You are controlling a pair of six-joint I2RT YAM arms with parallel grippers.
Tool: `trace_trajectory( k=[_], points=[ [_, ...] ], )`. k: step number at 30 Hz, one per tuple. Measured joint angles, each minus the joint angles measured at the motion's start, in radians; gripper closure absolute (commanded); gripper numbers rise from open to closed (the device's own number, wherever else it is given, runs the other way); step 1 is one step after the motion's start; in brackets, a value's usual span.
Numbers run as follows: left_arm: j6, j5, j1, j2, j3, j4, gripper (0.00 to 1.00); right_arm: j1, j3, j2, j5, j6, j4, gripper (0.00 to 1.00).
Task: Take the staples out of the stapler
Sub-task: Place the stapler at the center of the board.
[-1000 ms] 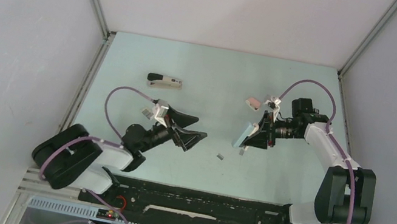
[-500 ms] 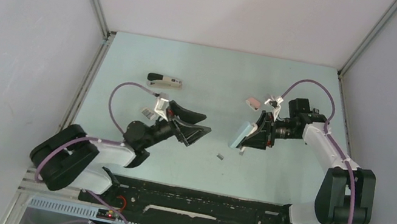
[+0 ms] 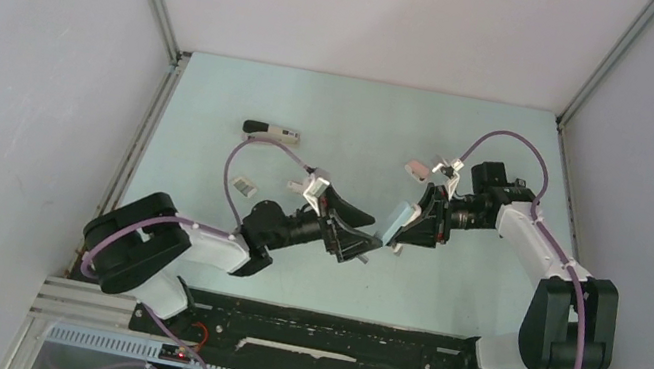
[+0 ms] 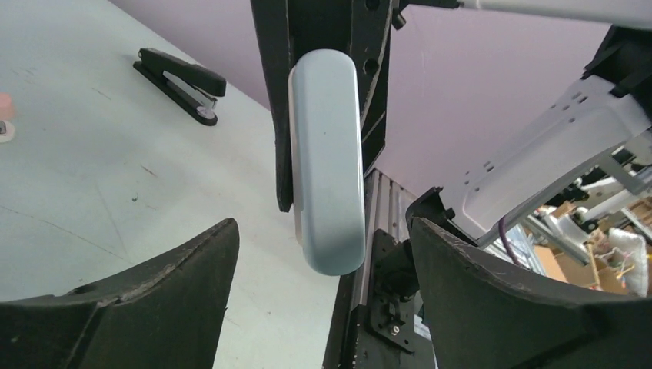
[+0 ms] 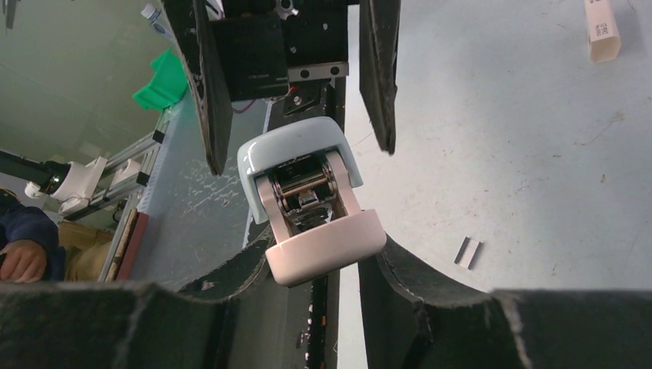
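Note:
My right gripper (image 3: 409, 223) (image 5: 323, 257) is shut on a pale blue stapler (image 3: 394, 222) (image 5: 296, 165) with a pinkish-white base, held above the table. Its metal staple channel shows between top and base. My left gripper (image 3: 372, 239) (image 4: 323, 227) is open. The pale blue stapler's (image 4: 327, 161) rounded end hangs between its fingertips, touching neither. A slim black stapler with a silver top (image 3: 271, 131) (image 4: 178, 81) lies at the back left. One short grey strip of staples (image 5: 467, 252) lies on the table under the held stapler.
A pink block (image 3: 415, 168) lies behind the right gripper. A small grey piece (image 3: 244, 188) and a small white piece (image 3: 290, 184) (image 5: 603, 29) lie left of centre. Grey walls close in the table on three sides.
My left arm has swung right and forward, bringing its open fingers up to the end of the held stapler. The right gripper has shifted slightly left, still holding the stapler.

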Motion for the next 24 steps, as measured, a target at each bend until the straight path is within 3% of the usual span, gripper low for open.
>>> trace_trajectory(
  k=[9, 16, 18, 20, 22, 24],
  points=[
    [0.085, -0.021, -0.038, 0.000, 0.089, -0.200, 0.42, 0.000, 0.000, 0.000, 0.000, 0.013, 0.000, 1.00],
    [0.099, 0.011, -0.040, 0.013, 0.141, -0.267, 0.45, -0.005, 0.000, 0.000, 0.005, 0.014, 0.003, 1.00],
    [0.100, 0.016, -0.040, 0.014, 0.150, -0.285, 0.58, -0.005, 0.000, 0.000, 0.006, 0.013, 0.004, 1.00],
    [0.106, 0.034, -0.040, 0.014, 0.159, -0.299, 0.80, -0.005, 0.000, 0.000, 0.013, 0.012, 0.007, 1.00],
    [0.111, 0.040, -0.042, 0.014, 0.169, -0.315, 0.96, -0.008, 0.000, 0.000, 0.023, 0.010, 0.013, 1.00],
    [0.113, 0.044, -0.042, 0.015, 0.177, -0.332, 1.00, -0.011, 0.000, 0.001, 0.026, 0.010, 0.017, 0.99]
  ],
)
